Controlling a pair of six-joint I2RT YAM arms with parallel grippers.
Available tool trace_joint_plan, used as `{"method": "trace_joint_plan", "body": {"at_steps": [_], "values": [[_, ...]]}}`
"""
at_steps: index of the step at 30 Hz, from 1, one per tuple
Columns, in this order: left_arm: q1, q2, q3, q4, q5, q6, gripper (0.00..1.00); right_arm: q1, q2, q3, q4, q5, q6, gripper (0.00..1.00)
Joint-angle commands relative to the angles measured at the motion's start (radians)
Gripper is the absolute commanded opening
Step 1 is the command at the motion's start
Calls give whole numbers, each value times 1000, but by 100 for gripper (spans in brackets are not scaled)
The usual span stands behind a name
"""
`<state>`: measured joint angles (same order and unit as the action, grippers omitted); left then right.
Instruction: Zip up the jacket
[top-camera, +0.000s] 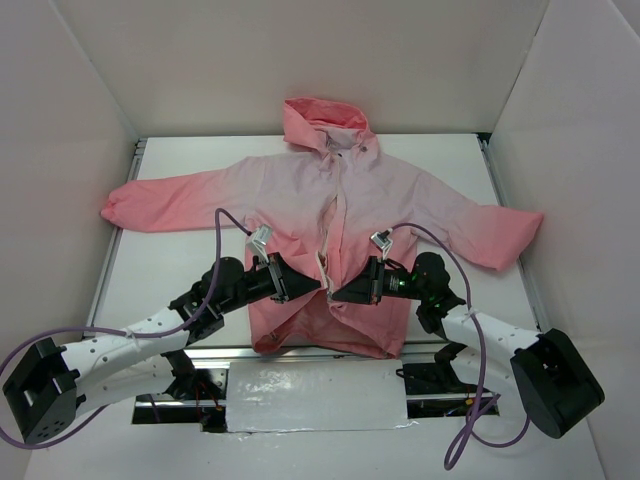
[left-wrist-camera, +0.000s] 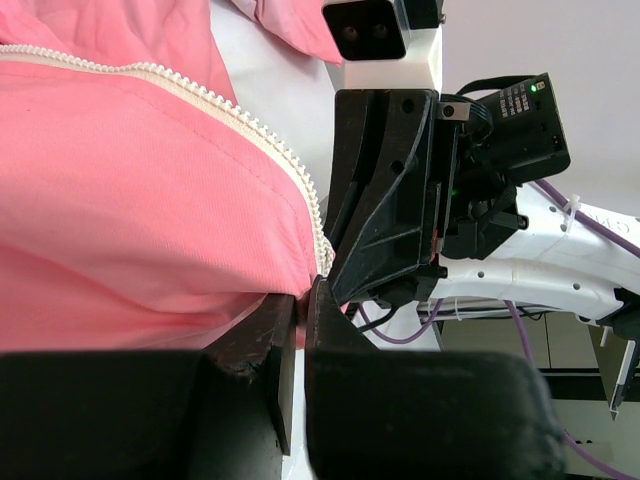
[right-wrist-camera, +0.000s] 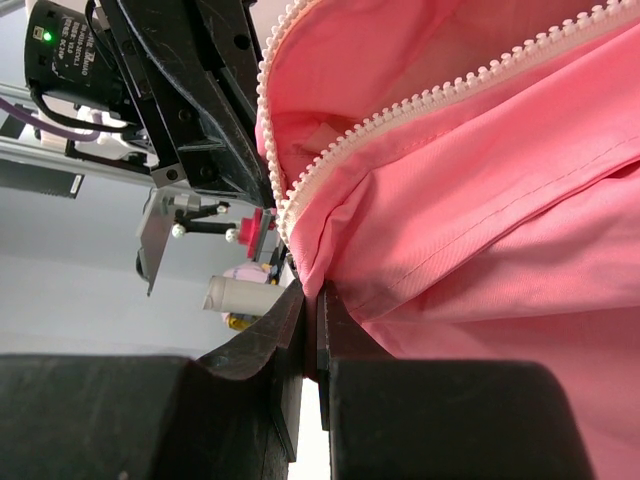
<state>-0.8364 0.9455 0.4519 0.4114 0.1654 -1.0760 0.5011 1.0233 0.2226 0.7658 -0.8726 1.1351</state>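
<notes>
White table (top-camera: 130, 262) holds a pink hooded rain jacket (top-camera: 300, 200), spread flat. Black left gripper (top-camera: 303, 287) and black right gripper (top-camera: 338, 294) each pinch its hem beside the light zipper (top-camera: 337, 212). Best to line both ends up evenly.

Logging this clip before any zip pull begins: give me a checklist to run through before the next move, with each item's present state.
1. Left gripper holds the jacket edge: ok, jaws closed on pink fabric beside the zipper teeth.
2. Right gripper holds the opposite front edge: ok, jaws closed on fabric just below the teeth.
3. Tooth rows joined near the hem: ok, two rows come together at their lower end in the right wrist view.
4. Slider located: cannot tell, none shows in any view.
5. Jacket spread flat with sleeves out: ok in the top view.
</notes>
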Motion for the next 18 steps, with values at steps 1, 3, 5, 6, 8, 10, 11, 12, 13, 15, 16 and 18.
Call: {"method": "trace_joint_plan", "body": {"at_steps": [1, 3, 5, 6, 8, 10, 11, 12, 13, 15, 16, 18], "values": [[3, -8, 14, 53, 8, 14, 0, -7, -14, 38, 67, -23, -12, 0], [3, -10, 13, 52, 5, 11, 0, -9, -17, 32, 84, -23, -5, 0], [3, -10, 11, 55, 8, 11, 0, -10, -20, 32, 81, -19, -5, 0], [3, -10, 11, 55, 13, 11, 0, -12, -23, 32, 79, -19, -5, 0], [3, -8, 10, 55, 16, 11, 0, -13, -23, 34, 84, -22, -3, 0], [3, -7, 5, 58, 20, 11, 0, -15, -19, 41, 75, -25, -6, 0], [3, -7, 4, 56, 22, 10, 0, -16, -19, 43, 76, -25, -6, 0], [3, -5, 4, 58, 22, 10, 0, -15, -17, 44, 82, -25, -3, 0], [3, -4, 4, 59, 25, 14, 0, -18, -14, 46, 86, -26, 0, 0], [3, -2, 4, 55, 26, 17, 0, -18, -11, 46, 90, -28, 0, 0], [3, -2, 4, 52, 25, 18, 0, -19, -9, 46, 93, -28, 5, 0], [3, -4, 5, 50, 25, 19, 0, -19, -5, 44, 107, -31, 11, 0]]}}
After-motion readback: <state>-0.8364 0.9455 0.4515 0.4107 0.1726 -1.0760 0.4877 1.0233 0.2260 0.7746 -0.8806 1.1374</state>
